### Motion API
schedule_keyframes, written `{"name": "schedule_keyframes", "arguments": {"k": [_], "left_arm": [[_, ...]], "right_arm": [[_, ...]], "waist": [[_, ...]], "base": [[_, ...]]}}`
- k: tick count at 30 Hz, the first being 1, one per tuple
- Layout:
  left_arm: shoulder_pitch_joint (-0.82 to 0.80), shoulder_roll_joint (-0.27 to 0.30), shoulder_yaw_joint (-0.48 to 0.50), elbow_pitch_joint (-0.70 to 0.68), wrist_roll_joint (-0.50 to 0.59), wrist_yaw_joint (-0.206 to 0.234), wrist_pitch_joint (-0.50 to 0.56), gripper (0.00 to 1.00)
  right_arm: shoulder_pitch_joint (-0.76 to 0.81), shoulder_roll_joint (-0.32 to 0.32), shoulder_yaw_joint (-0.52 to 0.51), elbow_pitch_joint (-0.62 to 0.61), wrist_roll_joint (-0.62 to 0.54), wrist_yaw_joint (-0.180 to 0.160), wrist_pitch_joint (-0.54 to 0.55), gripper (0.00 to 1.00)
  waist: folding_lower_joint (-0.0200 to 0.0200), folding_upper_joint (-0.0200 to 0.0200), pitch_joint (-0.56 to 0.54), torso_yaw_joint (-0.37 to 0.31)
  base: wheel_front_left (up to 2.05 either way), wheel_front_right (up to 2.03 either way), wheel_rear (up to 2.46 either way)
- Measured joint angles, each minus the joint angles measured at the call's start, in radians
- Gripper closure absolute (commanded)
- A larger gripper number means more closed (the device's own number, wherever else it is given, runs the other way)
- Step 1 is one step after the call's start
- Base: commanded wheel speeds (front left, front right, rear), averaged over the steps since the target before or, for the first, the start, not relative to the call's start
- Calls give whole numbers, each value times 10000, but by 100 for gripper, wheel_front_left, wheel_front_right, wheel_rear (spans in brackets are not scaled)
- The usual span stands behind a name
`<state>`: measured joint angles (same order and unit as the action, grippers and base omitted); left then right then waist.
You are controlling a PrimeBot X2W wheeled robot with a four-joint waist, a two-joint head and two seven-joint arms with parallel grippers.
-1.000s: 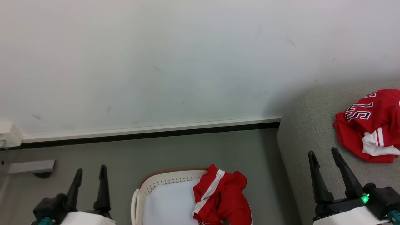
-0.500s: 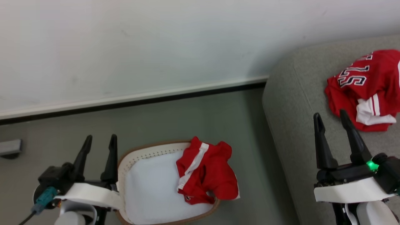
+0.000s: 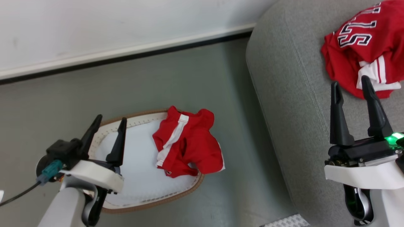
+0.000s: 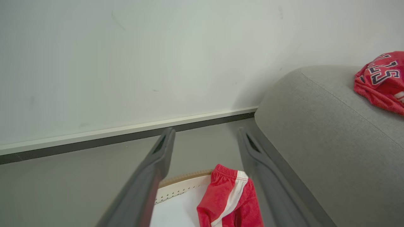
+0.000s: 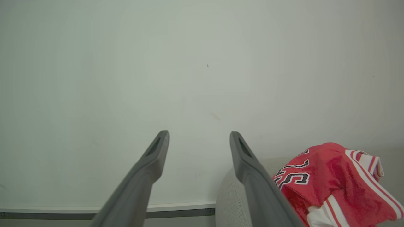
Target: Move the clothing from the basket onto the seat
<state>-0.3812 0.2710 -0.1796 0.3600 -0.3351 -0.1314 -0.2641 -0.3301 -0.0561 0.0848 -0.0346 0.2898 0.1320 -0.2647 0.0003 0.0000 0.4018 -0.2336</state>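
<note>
One red garment with a white stripe (image 3: pixel 186 145) lies crumpled at the right end of the oval basket (image 3: pixel 132 121), partly draped over its rim; the left wrist view shows that garment (image 4: pixel 230 201) too. The lettered red garment (image 3: pixel 363 47) rests on the grey sofa (image 3: pixel 284 78) at the upper right, and appears as the lettered garment (image 5: pixel 328 183) in the right wrist view. My left gripper (image 3: pixel 111 119) hovers open over the basket's left end. My right gripper (image 3: pixel 350 83) is open above the sofa, just in front of the lettered garment, holding nothing.
A white wall with a dark-edged baseboard (image 3: pixel 126 55) runs along the back. Grey floor (image 3: pixel 157 85) lies between wall, basket and sofa. A pale textured mat corner (image 3: pixel 284 220) shows at the bottom edge.
The head camera has tilted down and turned, so basket and sofa sit higher and more fully in the picture. Both grippers stay open and empty; the garments have not moved.
</note>
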Motion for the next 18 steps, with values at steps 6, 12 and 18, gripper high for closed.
{"name": "schedule_keyframes", "arguments": {"k": [6, 12, 18], "left_arm": [[-855, 420, -1124, 897, -767, 2, 355, 0], [-1827, 982, -2339, 1990, -1313, 2, 966, 0], [-2707, 1423, -3542, 2855, -1937, 0, 1248, 0]], "right_arm": [[-194, 33, -355, -535, -50, 0, 0, 0], [-423, 38, -527, -1009, 205, 0, 0, 0], [-570, 44, -587, -1373, 366, 0, 0, 0]], "waist": [[0, 0, 878, -326], [0, 0, 1751, -629], [-1, 0, 2574, -922]], "base": [[0, 0, 0], [0, 0, 0], [0, 0, 0]]}}
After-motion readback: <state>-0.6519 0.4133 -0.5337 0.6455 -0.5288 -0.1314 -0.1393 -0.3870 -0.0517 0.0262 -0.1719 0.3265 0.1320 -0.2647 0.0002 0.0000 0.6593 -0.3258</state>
